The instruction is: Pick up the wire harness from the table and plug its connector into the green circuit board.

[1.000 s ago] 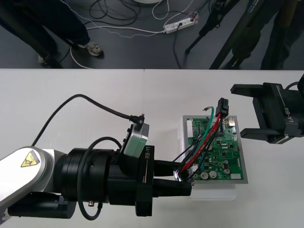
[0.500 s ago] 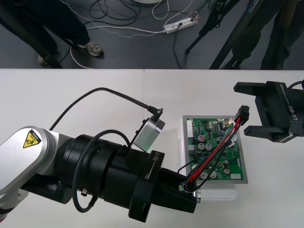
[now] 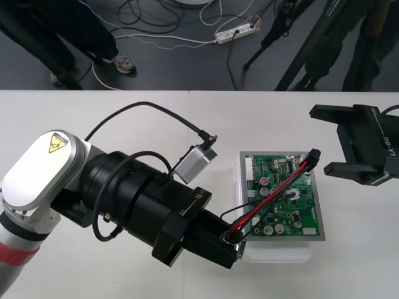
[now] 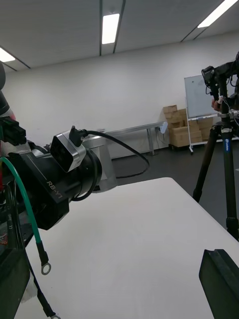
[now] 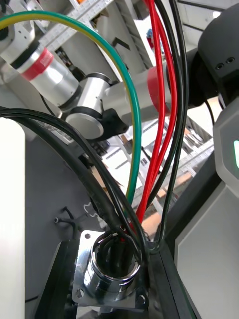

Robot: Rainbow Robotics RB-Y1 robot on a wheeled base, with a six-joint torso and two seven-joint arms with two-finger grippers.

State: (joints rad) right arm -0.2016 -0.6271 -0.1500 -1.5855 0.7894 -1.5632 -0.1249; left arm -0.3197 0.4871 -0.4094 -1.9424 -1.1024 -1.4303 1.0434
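Note:
The green circuit board point(image 3: 288, 202) lies on its white base point(image 3: 277, 252) at the right of the table. My left gripper point(image 3: 233, 243) sits at the board's near left corner, shut on the harness's round metal socket point(image 5: 110, 269). Red and black wires point(image 3: 274, 190) rise from it slantwise over the board to the black plug point(image 3: 314, 154), which hangs in the air over the board's far right corner. My right gripper point(image 3: 320, 142) stands open just right of the plug; its fingers point(image 4: 219, 279) are far apart. A green wire with a ring terminal point(image 4: 45, 269) dangles beside the plug point(image 4: 12, 132).
The left arm's thick black body point(image 3: 137, 199) and its camera point(image 3: 194, 163) cover the table's middle. Pale table point(image 3: 124, 124) stretches to the left and far side. Beyond the far edge, cables, a power strip point(image 3: 235, 31) and tripod legs lie on the dark floor.
The left arm has rolled and drawn slightly toward the near edge, swinging the wires over. The plug has moved from the board's far edge to the right, close to the right gripper.

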